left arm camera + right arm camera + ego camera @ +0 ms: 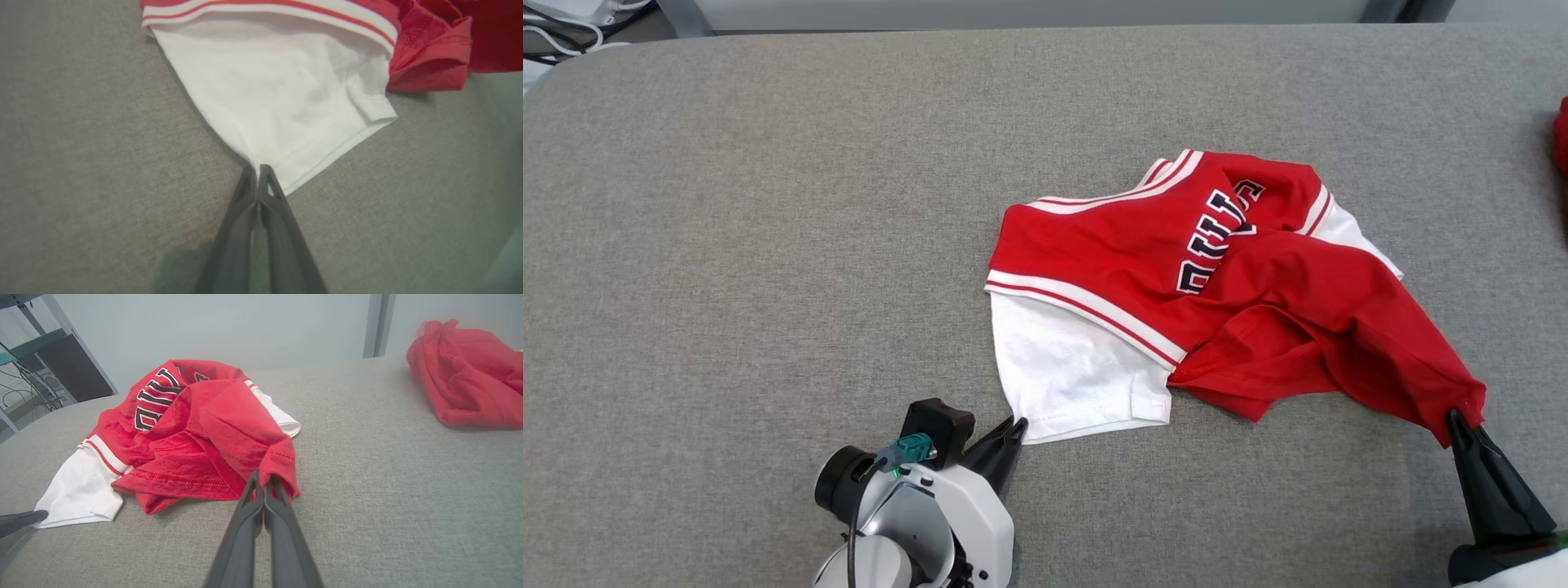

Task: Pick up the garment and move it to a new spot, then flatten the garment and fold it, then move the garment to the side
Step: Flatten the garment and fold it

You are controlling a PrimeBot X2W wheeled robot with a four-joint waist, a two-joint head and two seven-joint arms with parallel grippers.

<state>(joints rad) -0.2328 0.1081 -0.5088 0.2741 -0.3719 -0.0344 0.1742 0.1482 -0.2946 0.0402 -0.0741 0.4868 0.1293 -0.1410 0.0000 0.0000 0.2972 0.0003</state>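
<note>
Left gripper (pixel 1018 426) has its fingers pressed tight together, nipping the very corner of the white sleeve (pixel 1070 376). In its wrist view the cloth draws to a point right at the tips. Right gripper (pixel 1454 418) is closed too, clamped on a bunched corner of the red hem (pixel 1437 384).

The garment (pixel 1176 278) lies between the two and ahead of their tips. It's a crumpled red-and-white jersey, its red body folded over itself and its lettering half buried in the fold.

What's around? Ahead of the right gripper and off to its outer side sits a second red cloth (pixel 470 375), heaped up, well apart from the garment with a band of bare padding between them. That's the one thing on that side.

Out past the left gripper's outer side, the grey padded surface (pixel 768 245) runs wide and open, and there's open grey behind both grippers too.

As for edges, the far edge lies well ahead, beyond the garment. It rounds off at a corner far ahead of the left gripper, with cables (pixel 564 28) just past it. From the right wrist, a dark rack (pixel 61 355) stands beyond that edge and a grey post (pixel 378 324) rises against the wall.
</note>
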